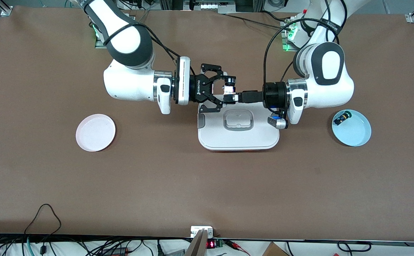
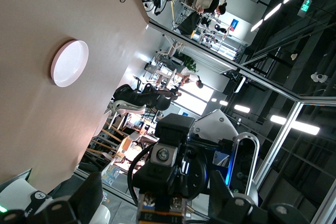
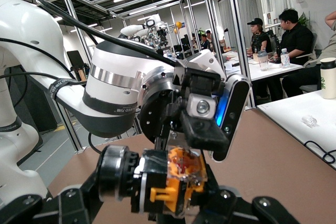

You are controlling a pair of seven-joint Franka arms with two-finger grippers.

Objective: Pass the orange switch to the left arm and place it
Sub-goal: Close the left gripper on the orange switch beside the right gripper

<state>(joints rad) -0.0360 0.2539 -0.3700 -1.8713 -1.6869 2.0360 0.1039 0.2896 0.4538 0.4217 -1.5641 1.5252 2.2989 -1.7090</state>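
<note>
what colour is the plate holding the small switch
Light blue plate, clearest in the front view.

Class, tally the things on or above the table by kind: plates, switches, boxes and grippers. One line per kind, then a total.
Plates: 2, pink plate and blue plate
Switches: 2, orange switch, green-capped switch
Boxes: 1, box
Grippers: 2, left gripper, right gripper
Total: 7

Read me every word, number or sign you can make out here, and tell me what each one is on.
"ROBOTIQ": white letters on the black body of the right gripper.
Red digits on the small display at the table edge nearest the front camera: too small to read.
White print on the black strap around the left arm: too blurred to read.
Green hanging sign in the room: unreadable.
</note>
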